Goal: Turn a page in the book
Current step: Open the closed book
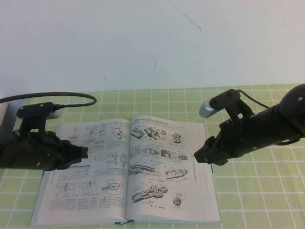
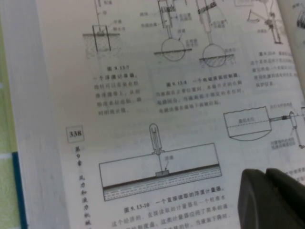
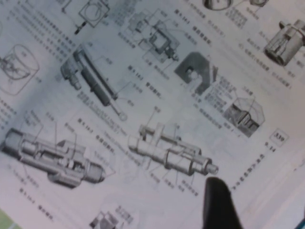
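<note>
Green checked mat (image 1: 267, 200) under book (image 1: 128, 176); left gripper (image 1: 83, 152), right gripper (image 1: 198, 156) above.

Matt white paper page (image 1: 169, 167); both grippers' jaws look dull black plastic.

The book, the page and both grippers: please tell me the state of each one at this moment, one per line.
book: open, lying flat on the table.
page: right-hand leaf, lying flat, not yet lifted.
left gripper: shut, empty, over the left leaf near its outer edge.
right gripper: over the page's outer edge, holding nothing visible.
</note>
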Motion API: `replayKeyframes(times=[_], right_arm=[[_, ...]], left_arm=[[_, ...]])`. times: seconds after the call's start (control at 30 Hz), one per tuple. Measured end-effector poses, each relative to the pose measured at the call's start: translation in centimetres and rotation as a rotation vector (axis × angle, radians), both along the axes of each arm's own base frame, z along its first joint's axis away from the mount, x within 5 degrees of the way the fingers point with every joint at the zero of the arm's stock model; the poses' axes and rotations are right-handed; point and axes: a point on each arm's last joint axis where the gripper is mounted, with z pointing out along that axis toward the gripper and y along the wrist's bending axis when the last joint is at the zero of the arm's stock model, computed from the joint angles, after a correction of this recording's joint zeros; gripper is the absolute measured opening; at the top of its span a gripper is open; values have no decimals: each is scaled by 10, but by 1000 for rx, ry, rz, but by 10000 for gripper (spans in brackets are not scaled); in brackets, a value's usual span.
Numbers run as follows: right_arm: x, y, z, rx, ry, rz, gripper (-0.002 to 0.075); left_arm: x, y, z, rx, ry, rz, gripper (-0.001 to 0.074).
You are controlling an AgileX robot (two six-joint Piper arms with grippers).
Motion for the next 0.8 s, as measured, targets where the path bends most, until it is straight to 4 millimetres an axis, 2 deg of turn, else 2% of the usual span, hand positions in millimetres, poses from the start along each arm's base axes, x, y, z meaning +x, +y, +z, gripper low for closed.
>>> replayKeyframes(times=[0.1,0.2,0.47,0.8], right_arm=[[11,5,-9,13,47,-33,398],[16,9,-22,27,114,-53,419],[16,15,-48,72,268,-112,427],[19,19,-55,143,350,-178,427]], left_arm=[[3,0,-10,-11,41,12,-4],[4,-1,-20,-16,78,14,-4],[6,-2,-36,-11,132,10,-4],[10,-2,-43,-29,155,28,-4]])
